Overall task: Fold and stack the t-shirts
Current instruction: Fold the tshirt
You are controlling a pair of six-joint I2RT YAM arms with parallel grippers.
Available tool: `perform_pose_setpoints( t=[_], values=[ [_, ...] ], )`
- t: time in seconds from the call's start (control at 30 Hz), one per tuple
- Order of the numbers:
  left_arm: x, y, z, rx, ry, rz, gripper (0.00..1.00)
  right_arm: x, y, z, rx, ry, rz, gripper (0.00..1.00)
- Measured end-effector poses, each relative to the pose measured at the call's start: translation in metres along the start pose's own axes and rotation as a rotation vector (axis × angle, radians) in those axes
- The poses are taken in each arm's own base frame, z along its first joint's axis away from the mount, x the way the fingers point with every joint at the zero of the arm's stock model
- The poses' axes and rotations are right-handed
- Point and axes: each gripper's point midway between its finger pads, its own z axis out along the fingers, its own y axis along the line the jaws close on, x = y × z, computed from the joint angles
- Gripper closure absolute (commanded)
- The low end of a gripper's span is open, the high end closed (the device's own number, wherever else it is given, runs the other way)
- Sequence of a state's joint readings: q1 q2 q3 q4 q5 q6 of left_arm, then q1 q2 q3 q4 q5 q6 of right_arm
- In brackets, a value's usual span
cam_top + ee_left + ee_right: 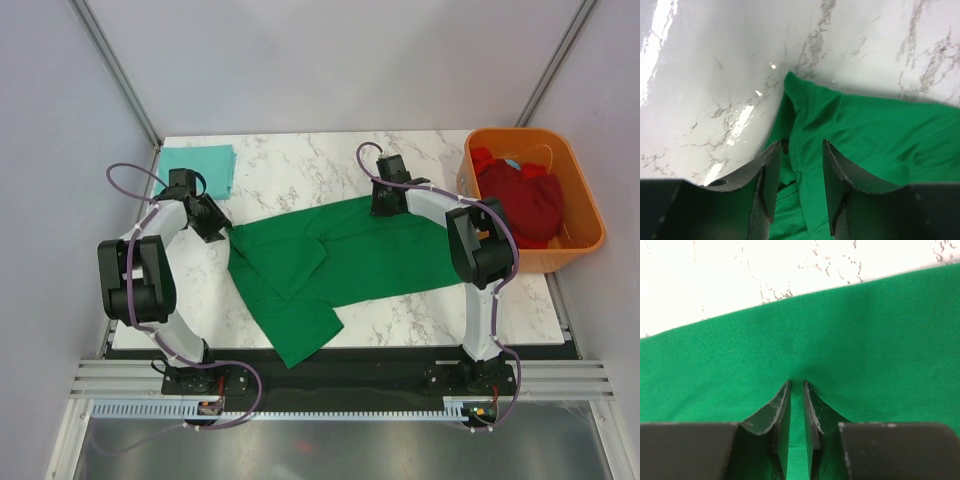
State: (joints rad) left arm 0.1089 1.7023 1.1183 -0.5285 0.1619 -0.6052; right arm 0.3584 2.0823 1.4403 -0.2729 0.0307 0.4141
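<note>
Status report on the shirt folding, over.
Left fingers open over green shirt, left edge. Right fingers shut on its far edge. Shirt rumpled, not yet folded. Nothing lying on it.

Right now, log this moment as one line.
left tool open over green t-shirt | right tool shut on green t-shirt | teal t-shirt folded

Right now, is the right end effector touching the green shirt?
Touching. The right wrist view shows the right end effector pinching the green shirt.
</note>
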Motion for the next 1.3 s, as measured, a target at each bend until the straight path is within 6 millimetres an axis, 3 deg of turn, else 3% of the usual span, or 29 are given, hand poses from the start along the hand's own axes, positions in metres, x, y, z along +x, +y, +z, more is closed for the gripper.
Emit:
perform_pose_setpoints(
  t=[0.23, 0.27, 0.4, 0.43, 0.57, 0.73, 0.77, 0.87, 0.97, 1.03, 1.2, 1.3],
  values=[
    [0.000, -0.008, 0.003, 0.038, 0.024, 0.030, 0.56, 0.000, 0.000, 0.000, -0.005, 0.002, 0.001, 0.76],
    [0.001, -0.007, 0.007, 0.033, 0.035, 0.029, 0.59, 0.000, 0.000, 0.000, -0.005, 0.002, 0.002, 0.77],
    [0.007, 0.001, 0.025, 0.006, 0.082, 0.026, 0.97, -0.001, -0.002, 0.000, -0.001, 0.000, 0.009, 0.78],
    [0.008, 0.002, 0.028, 0.000, 0.089, 0.024, 0.98, -0.002, -0.003, 0.000, 0.002, -0.001, 0.013, 0.78],
    [0.007, 0.005, 0.033, -0.019, 0.094, 0.027, 0.98, -0.006, -0.011, 0.001, 0.016, -0.012, 0.039, 0.78],
    [-0.014, -0.007, 0.035, -0.005, 0.060, 0.035, 0.96, -0.010, -0.017, 0.002, 0.025, -0.023, 0.055, 0.76],
    [-0.017, -0.011, 0.034, 0.003, 0.053, 0.037, 0.82, -0.010, -0.017, 0.002, 0.022, -0.022, 0.056, 0.75],
    [-0.020, -0.015, 0.032, 0.019, 0.049, 0.045, 0.59, -0.009, -0.012, 0.000, -0.005, -0.020, 0.048, 0.66],
    [-0.020, -0.018, 0.029, 0.032, 0.051, 0.045, 0.55, -0.001, 0.001, -0.009, -0.067, 0.005, 0.021, 0.57],
    [-0.020, -0.021, 0.022, 0.046, 0.040, 0.049, 0.54, 0.003, 0.020, -0.020, -0.146, 0.018, -0.008, 0.51],
    [-0.022, -0.040, -0.012, 0.122, -0.012, 0.075, 0.53, 0.015, 0.085, -0.055, -0.375, 0.036, -0.095, 0.34],
    [-0.015, -0.055, -0.025, 0.172, -0.016, 0.104, 0.53, 0.029, 0.126, -0.072, -0.503, 0.050, -0.160, 0.33]
  ],
)
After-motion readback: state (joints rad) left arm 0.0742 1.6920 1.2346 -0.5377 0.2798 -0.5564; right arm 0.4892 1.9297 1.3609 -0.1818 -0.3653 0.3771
